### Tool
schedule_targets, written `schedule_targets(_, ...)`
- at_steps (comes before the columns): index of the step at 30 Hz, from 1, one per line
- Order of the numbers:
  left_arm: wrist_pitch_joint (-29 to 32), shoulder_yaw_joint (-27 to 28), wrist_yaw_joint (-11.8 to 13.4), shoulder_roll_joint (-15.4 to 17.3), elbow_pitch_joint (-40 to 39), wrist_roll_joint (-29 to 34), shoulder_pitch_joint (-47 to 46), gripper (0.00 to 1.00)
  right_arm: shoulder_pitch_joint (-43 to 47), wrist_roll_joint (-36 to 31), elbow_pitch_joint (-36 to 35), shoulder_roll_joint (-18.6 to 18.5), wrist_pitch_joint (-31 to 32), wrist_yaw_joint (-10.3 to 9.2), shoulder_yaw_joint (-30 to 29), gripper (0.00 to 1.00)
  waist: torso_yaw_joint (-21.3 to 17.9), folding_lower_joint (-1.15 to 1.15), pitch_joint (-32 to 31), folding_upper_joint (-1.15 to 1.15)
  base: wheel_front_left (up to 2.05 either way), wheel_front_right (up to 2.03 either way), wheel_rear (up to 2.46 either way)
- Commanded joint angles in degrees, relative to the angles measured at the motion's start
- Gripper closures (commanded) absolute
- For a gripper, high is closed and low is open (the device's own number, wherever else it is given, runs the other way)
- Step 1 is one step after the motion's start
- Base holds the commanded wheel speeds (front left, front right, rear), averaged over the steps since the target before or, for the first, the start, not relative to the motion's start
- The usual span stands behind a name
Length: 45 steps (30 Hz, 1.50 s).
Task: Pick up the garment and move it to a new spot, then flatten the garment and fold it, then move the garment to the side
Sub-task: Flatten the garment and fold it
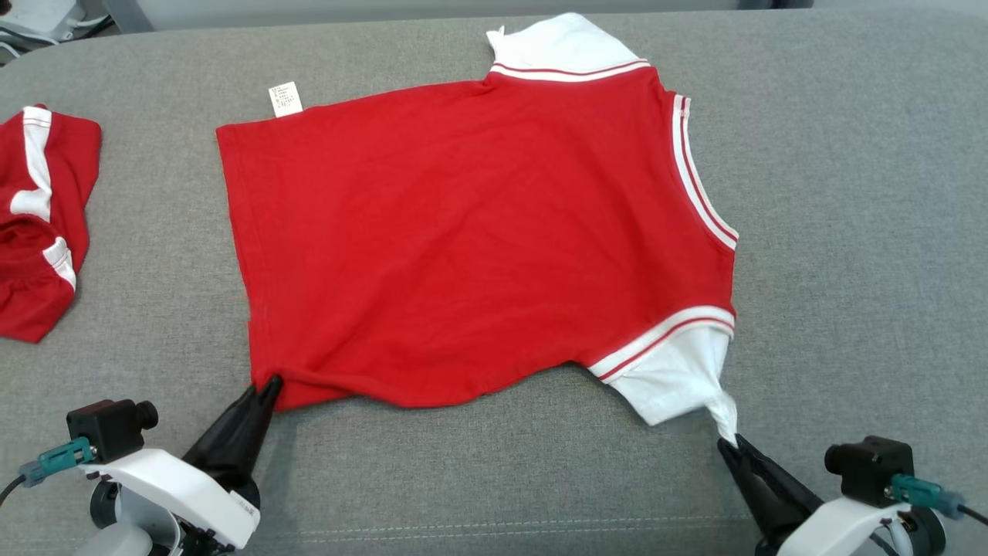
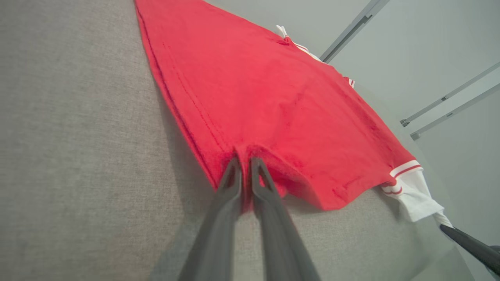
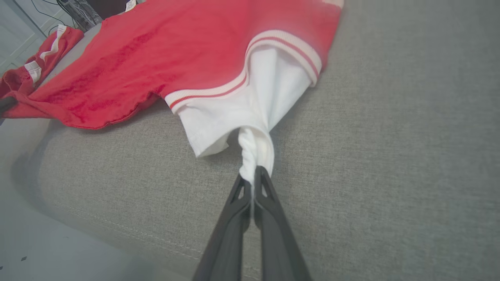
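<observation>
Left gripper (image 1: pixel 270 384), jaws closed to a narrow slit, pinches the near left corner of the garment (image 1: pixel 478 232) at its red hem; the cloth bunches slightly at the fingertips. Right gripper (image 1: pixel 731 442), jaws closed, clamps the twisted tip of the near white sleeve (image 1: pixel 679 371), which is drawn to a point toward it. Garment noted as a red shirt with white sleeves and red-and-white striped trim, spread mostly flat on the grey upholstered surface (image 1: pixel 864 232), hem toward the robot's left, neckline toward its right. A white label (image 1: pixel 285 99) protrudes at the far left corner. A second red garment (image 1: pixel 38 224), crumpled, lies well apart near the surface's left edge, touching neither gripper
</observation>
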Motion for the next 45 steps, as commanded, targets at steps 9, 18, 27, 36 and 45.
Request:
schedule_targets(9, -1.67, 12.61, 12.49, 1.78, -6.56, 11.39, 4.50, 0.00, 7.14, -1.85, -13.11, -6.33, -2.32, 0.08, -4.90, 0.00, -0.16, 0.00, -4.69, 0.00, 0.00, 0.00, 0.00)
schedule_targets(18, -1.70, 19.22, 23.87, -1.78, -22.91, 30.32, 7.04, 0.00, -3.36, -16.59, -11.32, 4.53, -10.47, 0.08, -16.53, 0.00, -0.04, 0.00, -9.57, 0.00, 0.00, 0.00, 0.00)
schedule_targets(27, -1.70, 20.68, 26.70, -5.91, -21.01, 33.41, 13.88, 0.00, -1.57, -19.35, -1.59, 8.02, -13.56, 0.08, -15.16, 0.00, 0.72, 0.00, -13.75, 0.00, 0.00, 0.00, 0.00)
schedule_targets(36, -1.71, 23.43, 22.97, -9.42, -18.57, 36.45, 19.09, 0.00, 5.95, -18.90, 2.52, 9.90, -15.57, 0.08, -16.82, 0.00, 2.66, 0.00, -15.34, 0.00, 0.00, 0.00, 0.00)
schedule_targets(45, -1.71, 26.50, 16.81, -10.11, -13.61, 41.62, 18.48, 0.00, 8.95, -20.04, 0.95, 10.59, -16.34, 0.08, -18.22, 0.00, 2.70, 0.00, -16.81, 0.00, 0.00, 0.00, 0.00)
